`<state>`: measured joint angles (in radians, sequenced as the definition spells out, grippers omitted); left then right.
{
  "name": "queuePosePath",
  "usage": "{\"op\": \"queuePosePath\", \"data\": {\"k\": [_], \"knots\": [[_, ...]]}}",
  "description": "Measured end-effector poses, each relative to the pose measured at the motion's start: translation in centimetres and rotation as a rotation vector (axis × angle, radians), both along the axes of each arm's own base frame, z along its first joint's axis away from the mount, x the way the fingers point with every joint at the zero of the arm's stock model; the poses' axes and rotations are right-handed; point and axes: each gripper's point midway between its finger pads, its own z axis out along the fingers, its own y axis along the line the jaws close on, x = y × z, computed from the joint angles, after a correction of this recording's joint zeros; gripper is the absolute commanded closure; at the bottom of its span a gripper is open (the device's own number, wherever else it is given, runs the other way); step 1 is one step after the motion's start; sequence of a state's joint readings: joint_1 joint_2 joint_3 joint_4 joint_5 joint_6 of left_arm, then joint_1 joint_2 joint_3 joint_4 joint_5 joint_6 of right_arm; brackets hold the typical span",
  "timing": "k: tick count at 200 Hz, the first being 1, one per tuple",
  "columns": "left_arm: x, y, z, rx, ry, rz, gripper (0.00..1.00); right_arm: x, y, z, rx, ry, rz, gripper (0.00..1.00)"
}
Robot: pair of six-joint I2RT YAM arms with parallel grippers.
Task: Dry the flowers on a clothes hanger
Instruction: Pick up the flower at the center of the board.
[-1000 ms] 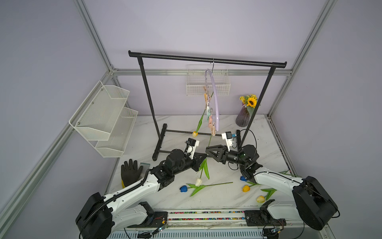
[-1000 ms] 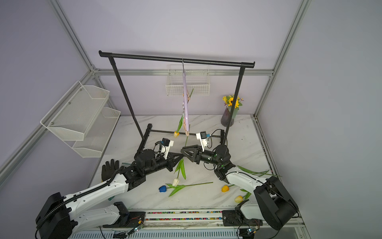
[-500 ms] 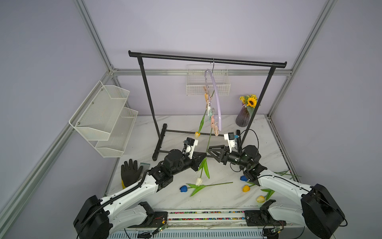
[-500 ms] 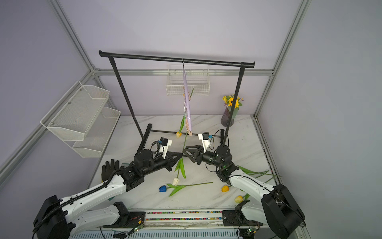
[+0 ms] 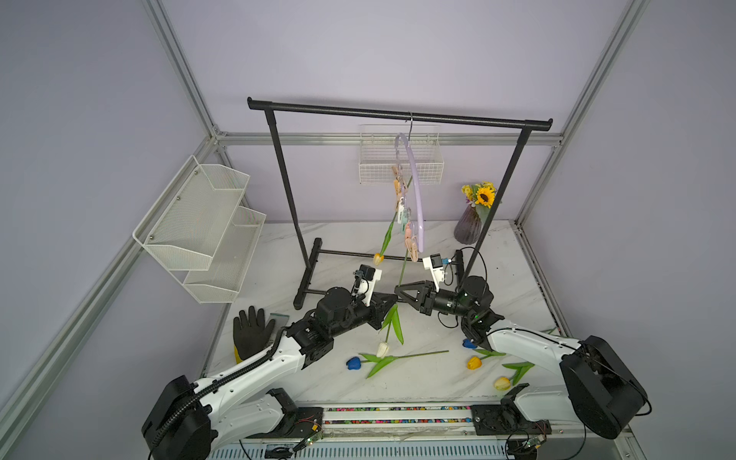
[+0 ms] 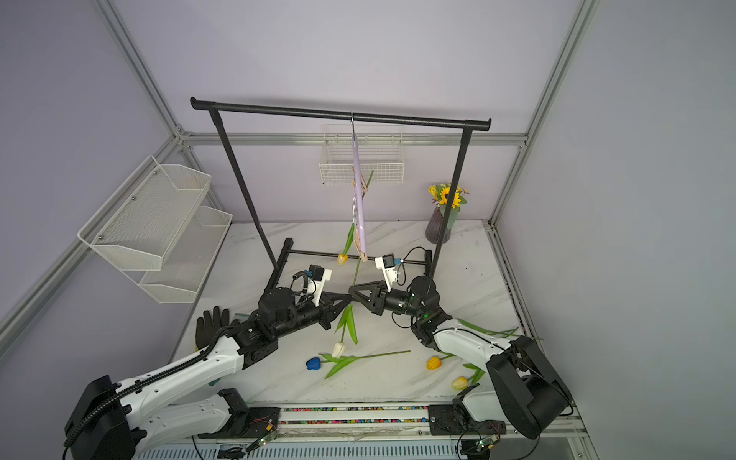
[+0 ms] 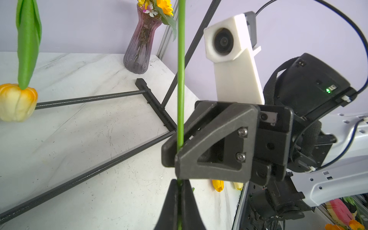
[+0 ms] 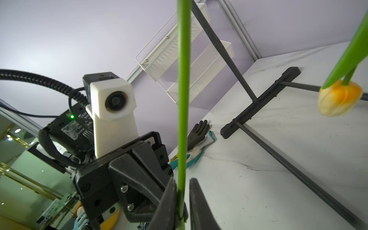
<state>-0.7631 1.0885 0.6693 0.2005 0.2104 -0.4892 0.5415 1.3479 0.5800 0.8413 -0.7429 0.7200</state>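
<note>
Two robot arms share one flower: the left claw point(image 7: 179, 182) is clamped on the stem of a white tulip point(image 5: 397, 330), carrying it head-down above the counter point(image 5: 509, 286). The right claw point(image 8: 183, 180) has its jaws set close around the same stem just above, near enough to touch one side, though whether it truly pinches cannot be told. The inverted hold suits the job: the bare stem end points up toward the lowest clothespin point(image 5: 414, 253) on the lilac clothes hanger point(image 5: 416, 191), which hangs from the black garment rack point(image 5: 398, 113). A second grip higher up would likely steady the thin, whippy stem for pegging. One yellow-orange tulip point(image 5: 377, 259) hangs pegged, head down; the other flowers point(image 5: 353, 363) lie loose on the counter near the arms.
</note>
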Motion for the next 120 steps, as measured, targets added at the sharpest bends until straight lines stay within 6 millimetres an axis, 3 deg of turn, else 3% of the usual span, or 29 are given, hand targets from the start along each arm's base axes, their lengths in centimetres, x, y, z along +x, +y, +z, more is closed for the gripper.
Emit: {"op": "queuePosePath", "data": {"k": [17,38,69,83,96,120], "knots": [[0.0,0.0,0.0,-0.002,0.000,-0.001,1.00,0.0,0.0,0.1,0.002,0.000,0.000,1.00],[0.0,0.0,0.0,-0.001,0.001,0.000,0.99,0.0,0.0,0.1,0.002,-0.002,-0.001,1.00],[0.1,0.1,-0.1,0.001,0.002,0.009,0.54,0.2,-0.3,0.4,0.001,-0.025,-0.026,1.00],[0.3,0.4,-0.1,0.008,0.004,0.029,0.39,0.2,-0.6,0.6,-0.006,-0.046,-0.053,1.00],[0.4,1.0,0.0,0.022,-0.005,0.058,0.30,0.3,-1.1,0.7,-0.022,-0.063,-0.086,1.00],[0.7,2.5,0.6,0.045,-0.032,0.126,0.24,0.8,-2.2,0.5,-0.089,-0.092,-0.175,1.00]]}}
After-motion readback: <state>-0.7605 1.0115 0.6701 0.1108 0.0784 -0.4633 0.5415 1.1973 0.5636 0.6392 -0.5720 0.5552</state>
